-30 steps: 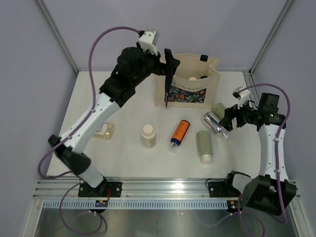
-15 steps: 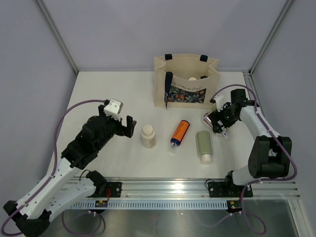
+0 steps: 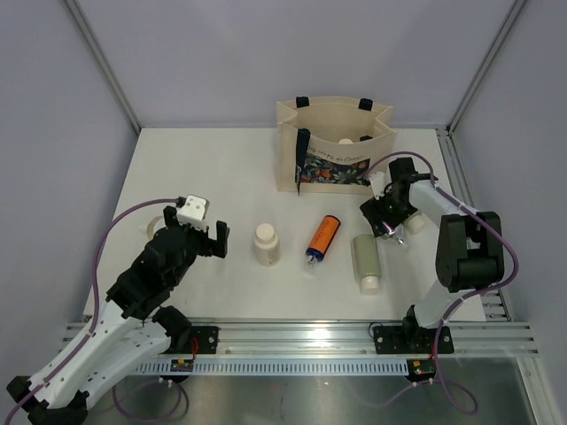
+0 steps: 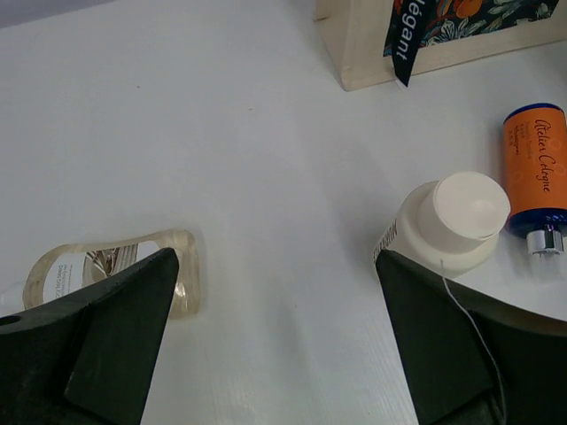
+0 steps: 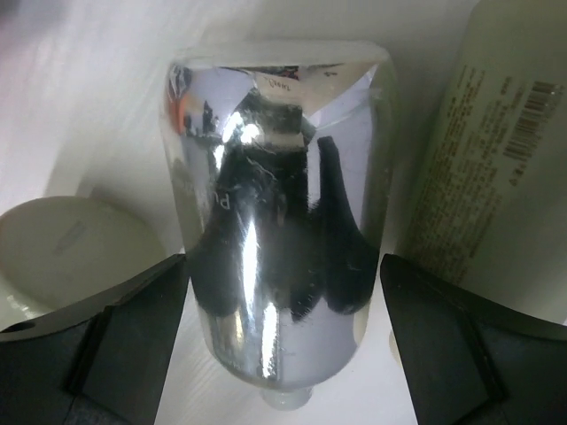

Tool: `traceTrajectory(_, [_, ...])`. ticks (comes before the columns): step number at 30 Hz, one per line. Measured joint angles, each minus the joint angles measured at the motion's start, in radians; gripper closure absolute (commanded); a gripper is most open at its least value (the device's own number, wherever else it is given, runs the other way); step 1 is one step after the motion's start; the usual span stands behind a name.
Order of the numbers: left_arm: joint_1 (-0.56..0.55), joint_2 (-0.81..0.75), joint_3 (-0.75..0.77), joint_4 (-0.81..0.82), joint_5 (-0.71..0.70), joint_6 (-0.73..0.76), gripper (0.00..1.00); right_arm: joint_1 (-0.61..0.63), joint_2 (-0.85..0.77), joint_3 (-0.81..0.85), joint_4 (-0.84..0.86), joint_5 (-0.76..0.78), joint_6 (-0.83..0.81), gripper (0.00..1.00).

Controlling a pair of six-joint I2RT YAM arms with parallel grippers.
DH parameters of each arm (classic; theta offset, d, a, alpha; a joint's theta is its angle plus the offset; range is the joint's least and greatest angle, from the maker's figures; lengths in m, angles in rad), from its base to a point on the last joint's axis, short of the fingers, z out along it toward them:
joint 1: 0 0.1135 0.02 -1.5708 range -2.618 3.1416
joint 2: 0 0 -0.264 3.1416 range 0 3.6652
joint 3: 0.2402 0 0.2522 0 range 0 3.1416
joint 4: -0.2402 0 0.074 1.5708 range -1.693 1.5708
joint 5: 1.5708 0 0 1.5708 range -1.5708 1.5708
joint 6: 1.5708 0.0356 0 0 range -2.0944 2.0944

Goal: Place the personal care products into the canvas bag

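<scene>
left fingers (image 4: 115, 336): wide apart, empty, above the table (image 3: 221, 177) near the cream bottle (image 4: 447, 221)
right fingers (image 5: 124, 345): either side of the silver bottle (image 5: 279, 221), not squeezing
silver bottle: lying on table, near the canvas bag (image 3: 332, 168)

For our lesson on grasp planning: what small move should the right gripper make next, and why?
Probably close the right gripper on the shiny silver bottle: its open jaws straddle the bottle, one finger on each side, and nothing is held yet.
</scene>
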Motion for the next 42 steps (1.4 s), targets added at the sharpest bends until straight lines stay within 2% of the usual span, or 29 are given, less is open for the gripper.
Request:
traceTrajectory(6, [0.000, -0.005, 0.000, 0.005, -0.022, 0.000, 0.01, 0.018, 0.042, 0.000, 0.028, 0.059, 0.012, 0.01])
traceTrajectory(8, [0.000, -0.005, 0.000, 0.004, -0.024, 0.000, 0.01, 0.021, 0.054, 0.000, 0.034, 0.068, 0.015, 0.05])
traceTrajectory(12, [0.000, -0.005, 0.000, 0.004, -0.024, 0.000, 0.01, 0.023, 0.061, 0.000, 0.041, 0.064, 0.024, 0.30])
traceTrajectory(13, [0.000, -0.005, 0.000, 0.004, -0.024, 0.000, 0.01, 0.024, 0.061, 0.000, 0.040, 0.055, 0.026, 0.48])
traceTrajectory(15, [0.000, -0.005, 0.000, 0.004, -0.025, 0.000, 0.01, 0.024, 0.060, 0.000, 0.037, 0.039, 0.029, 0.70])
traceTrajectory(16, [0.000, -0.005, 0.000, 0.004, -0.025, 0.000, 0.01, 0.024, 0.060, 0.000, 0.035, 0.027, 0.029, 0.88])
traceTrajectory(18, [0.000, -0.005, 0.000, 0.004, -0.026, 0.000, 0.01, 0.024, 0.056, 0.000, 0.025, 0.002, 0.028, 0.99])
traceTrajectory(32, [0.000, -0.005, 0.000, 0.004, -0.027, -0.001, 0.01, -0.042, -0.193, -0.054, -0.056, -0.279, 0.008, 1.00])
traceTrajectory(42, [0.000, -0.005, 0.000, 0.005, -0.031, -0.001, 0.01, -0.050, -0.183, -0.063, -0.049, -0.320, 0.005, 1.00])
